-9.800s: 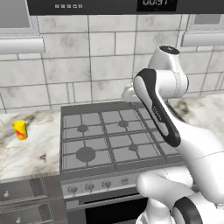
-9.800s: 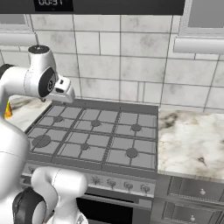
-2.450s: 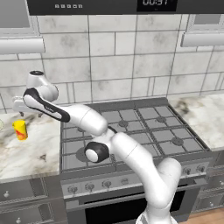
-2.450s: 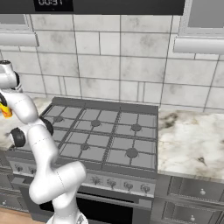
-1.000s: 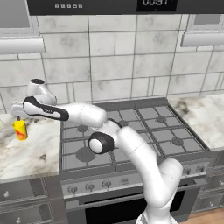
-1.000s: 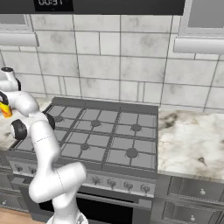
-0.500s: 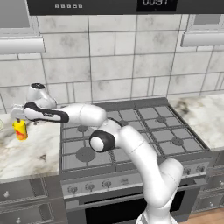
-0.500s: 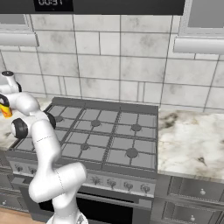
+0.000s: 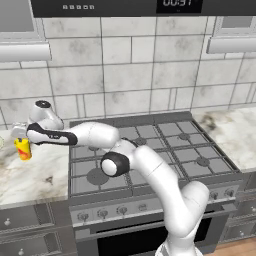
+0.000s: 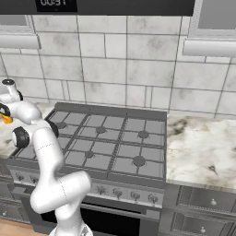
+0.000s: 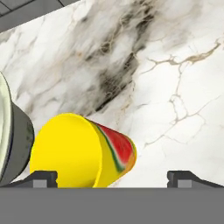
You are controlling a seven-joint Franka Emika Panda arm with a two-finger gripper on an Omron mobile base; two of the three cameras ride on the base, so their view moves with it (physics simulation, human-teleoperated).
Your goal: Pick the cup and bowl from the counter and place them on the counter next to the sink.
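Hanging wide open over the cup (image 11: 83,151), the hand (image 11: 111,177); no readable lettering.

cup (image 11: 83,151): bright yellow inside and out; side band of red-orange edged with green and white, like a melon slice
bowl (image 11: 5,131): pale cream-green at the rim, wall shaded dark grey
table (image 11: 166,78): white marble, grey-brown and black veining, thin tan cracks
stove (image 9: 145,150): grey top, darker grey grates and burners, grey knobs along the front
arm (image 9: 150,170): white links, dark joints
hand (image 9: 19,131): pale grey-white; fingertips (image 11: 41,178) dark grey
wall tiles (image 10: 138,69): light grey stone, mottled, dark grey grout lines
cabinets (image 10: 203,216): grey fronts, small light knobs
microwave panel (image 9: 125,6): black with pale digits
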